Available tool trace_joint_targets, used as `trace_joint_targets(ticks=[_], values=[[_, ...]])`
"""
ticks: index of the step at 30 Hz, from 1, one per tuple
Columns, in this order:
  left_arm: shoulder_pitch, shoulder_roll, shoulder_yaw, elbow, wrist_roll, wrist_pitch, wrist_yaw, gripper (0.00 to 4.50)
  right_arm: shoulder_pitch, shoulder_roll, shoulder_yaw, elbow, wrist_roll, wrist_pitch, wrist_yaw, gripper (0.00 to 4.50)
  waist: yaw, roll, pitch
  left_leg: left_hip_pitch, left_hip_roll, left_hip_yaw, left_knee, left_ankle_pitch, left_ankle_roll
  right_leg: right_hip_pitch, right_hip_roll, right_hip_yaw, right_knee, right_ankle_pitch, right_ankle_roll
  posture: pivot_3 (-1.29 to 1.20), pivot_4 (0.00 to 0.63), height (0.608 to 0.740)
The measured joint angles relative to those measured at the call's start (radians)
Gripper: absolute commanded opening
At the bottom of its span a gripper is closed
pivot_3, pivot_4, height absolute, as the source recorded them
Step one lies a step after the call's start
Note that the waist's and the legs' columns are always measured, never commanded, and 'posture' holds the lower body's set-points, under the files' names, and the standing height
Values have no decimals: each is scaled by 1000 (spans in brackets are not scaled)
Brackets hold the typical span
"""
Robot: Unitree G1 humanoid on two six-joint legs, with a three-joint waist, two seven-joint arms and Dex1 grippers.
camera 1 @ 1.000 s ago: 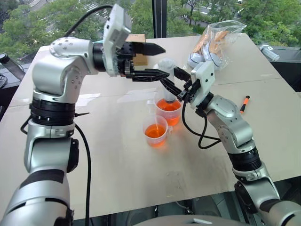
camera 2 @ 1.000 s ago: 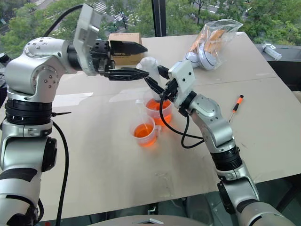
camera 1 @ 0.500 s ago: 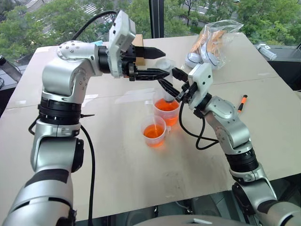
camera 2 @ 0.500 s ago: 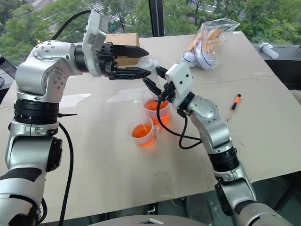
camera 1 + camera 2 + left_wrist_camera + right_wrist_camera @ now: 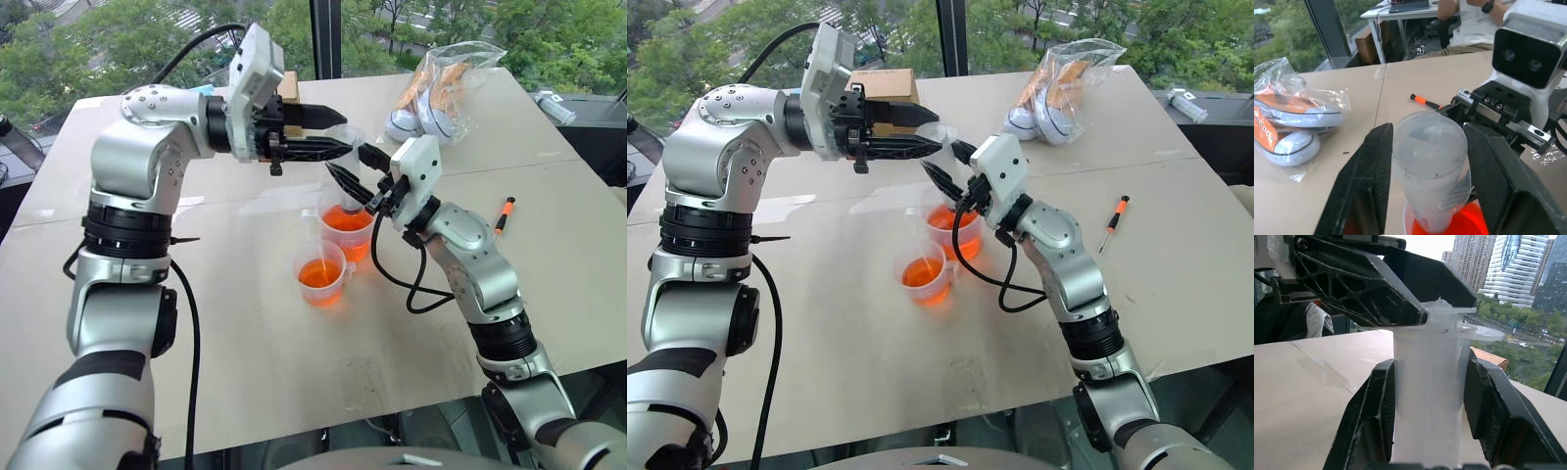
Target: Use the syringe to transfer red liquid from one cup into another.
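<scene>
Nearest, a small clear cup (image 5: pixel 322 273) of translucent red liquid (image 5: pixel 320 273) is seen. At its 1 o'clock a larger cup (image 5: pixel 348 230); above it the frosted cylindrical syringe (image 5: pixel 1429 396) is clamped upright by the right gripper (image 5: pixel 1427 396). The left gripper (image 5: pixel 1427 166), half-spread, flanks its flanged top. Farthest, crinkled bagged shoes (image 5: pixel 441 88).

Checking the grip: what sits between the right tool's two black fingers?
The large clear plastic syringe barrel stands upright between the right tool fingers, as the right wrist view shows.
</scene>
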Motion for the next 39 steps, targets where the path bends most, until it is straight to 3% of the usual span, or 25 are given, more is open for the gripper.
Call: trace_joint_targets(ticks=[24,25,26,39], values=[[26,-2,6,0,-1,43,12,2265,8,0,4,8,-8,5,7,1575,0,0,0,0,0,0,0,0,0,0,0,0,0,0,0,0,150,740],[26,-3,7,0,-2,45,12,1699,8,0,4,8,-8,5,6,1575,0,0,0,0,0,0,0,0,0,0,0,0,0,0,0,0,150,740],[26,-3,8,0,-1,48,14,1436,8,0,4,9,-8,5,6,1575,0,0,0,0,0,0,0,0,0,0,0,0,0,0,0,0,150,740],[13,-1,-1,19,17,50,4,1396,8,3,-3,6,7,46,4,1575,0,0,0,0,0,0,0,0,0,0,0,0,0,0,0,0,150,740]])
